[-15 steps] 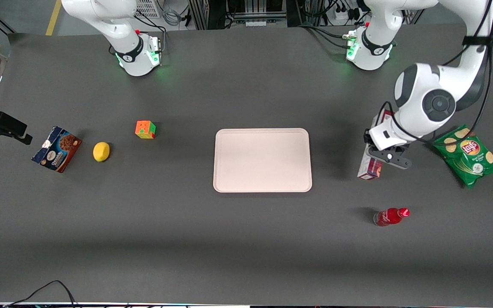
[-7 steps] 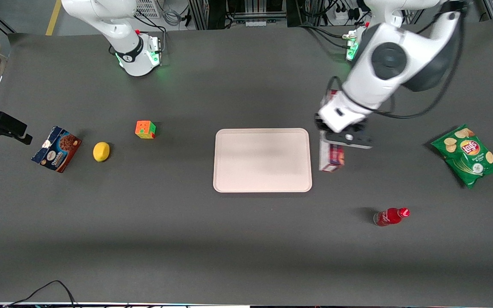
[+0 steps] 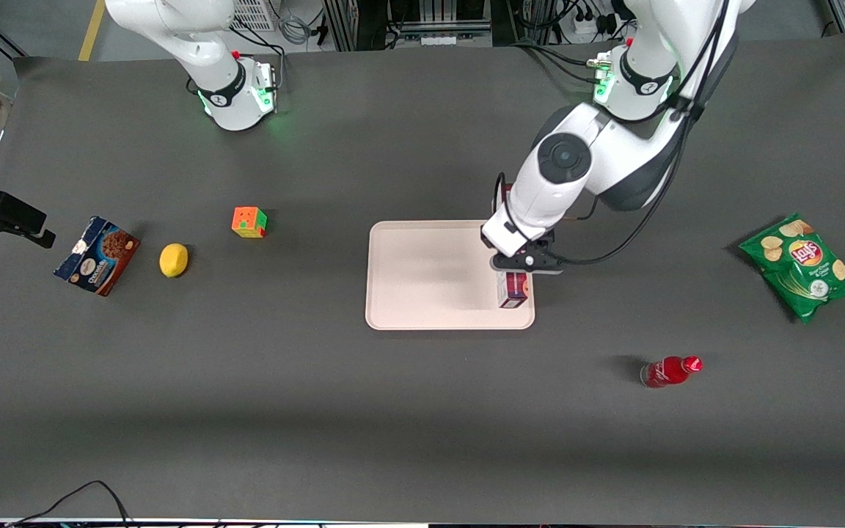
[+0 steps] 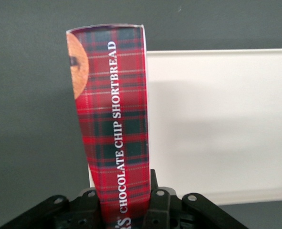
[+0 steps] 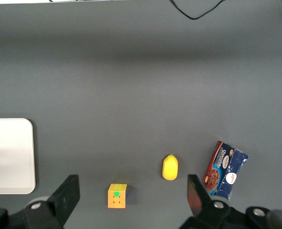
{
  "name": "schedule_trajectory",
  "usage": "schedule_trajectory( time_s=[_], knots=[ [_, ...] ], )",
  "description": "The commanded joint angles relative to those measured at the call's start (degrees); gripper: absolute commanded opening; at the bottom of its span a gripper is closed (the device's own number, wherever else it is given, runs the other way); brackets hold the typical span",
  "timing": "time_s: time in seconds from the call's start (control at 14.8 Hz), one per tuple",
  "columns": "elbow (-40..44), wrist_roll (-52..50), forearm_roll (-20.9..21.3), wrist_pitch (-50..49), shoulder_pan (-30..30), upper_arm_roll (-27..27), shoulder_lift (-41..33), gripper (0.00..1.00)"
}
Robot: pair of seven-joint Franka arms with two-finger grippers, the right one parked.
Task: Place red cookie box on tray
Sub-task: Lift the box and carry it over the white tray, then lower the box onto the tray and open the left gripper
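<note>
Tray (image 3: pixel 430 275): mid-table, bare apart from the carried box above its edge.
Red cookie box (image 3: pixel 513 287): held over the tray's edge toward the working arm, apparently not set down.
Gripper (image 3: pixel 524 262): clamped on the box.
Remaining: lower, release.

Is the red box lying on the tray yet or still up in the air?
Cannot tell if it touches. The end effector is shut on the red box, holding it over the tray edge nearest the working arm's end.
</note>
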Motion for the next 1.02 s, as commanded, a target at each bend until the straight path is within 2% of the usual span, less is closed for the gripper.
schedule_trajectory(
  time_s=[0.0,0.27,0.54,0.68,0.75,0.95],
  knots=[
    [-0.11,-7.54,7.68,4.95,-2.18,0.16,5.1,0.0],
    [-1.0,-8.08,8.83,10.68,-2.71,1.3,9.24,0.0],
    [-1.7,-8.17,9.8,11.83,-3.24,2.7,10.12,0.0],
    [-1.7,-8.17,9.8,12.36,-3.32,3.49,10.38,0.04],
    [-1.7,-8.17,9.8,12.62,-3.32,3.84,10.47,0.08],
    [-1.7,-8.17,9.8,12.71,-3.32,3.94,10.56,0.48]
  ],
)
